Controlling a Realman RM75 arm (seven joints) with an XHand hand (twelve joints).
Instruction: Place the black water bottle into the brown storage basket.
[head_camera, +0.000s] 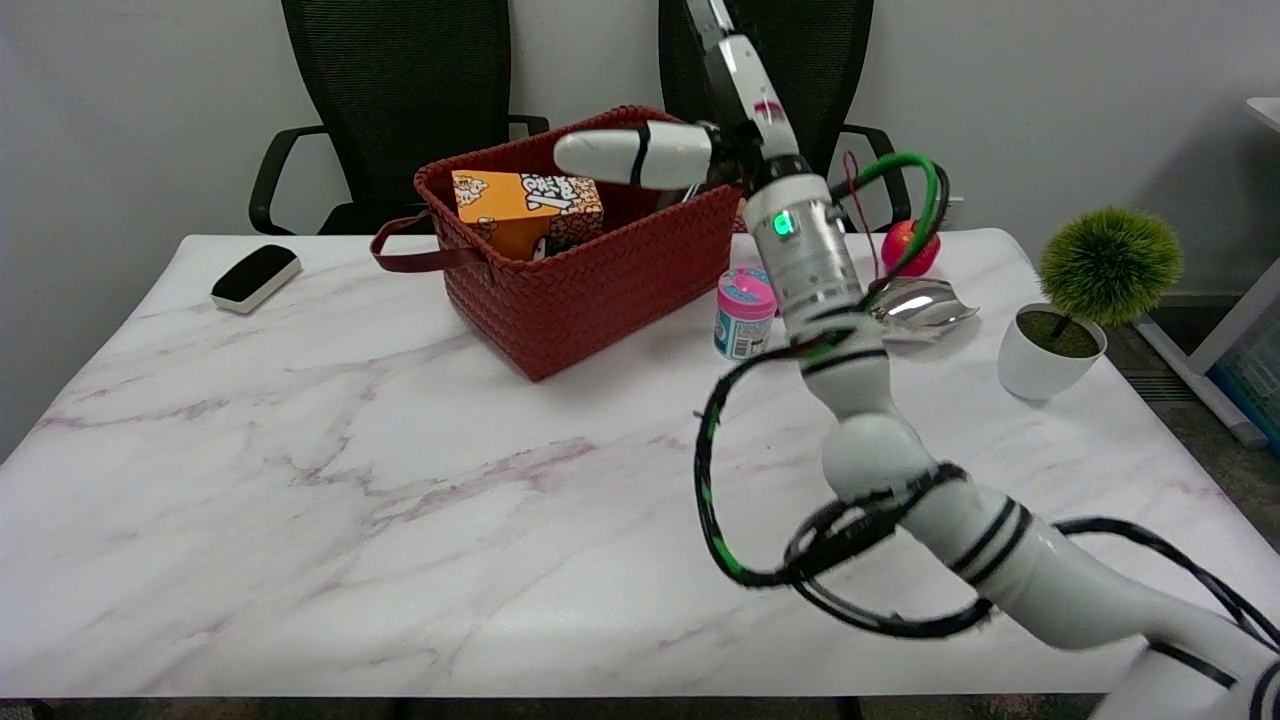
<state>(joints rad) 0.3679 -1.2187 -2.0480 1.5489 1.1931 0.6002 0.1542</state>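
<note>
The right hand (745, 120) is above the brown storage basket (590, 270); its fingers are open and empty. The black water bottle cannot be made out. An orange box (525, 210) lies inside the basket. A pink-lidded jar (745, 315), a potted plant (1080, 300) and a black eraser (255, 277) are seen near the counter's (350, 480) far edge.

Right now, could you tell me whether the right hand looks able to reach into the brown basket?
Probably yes: the right hand hangs over the open basket; an orange box fills its left end.
</note>
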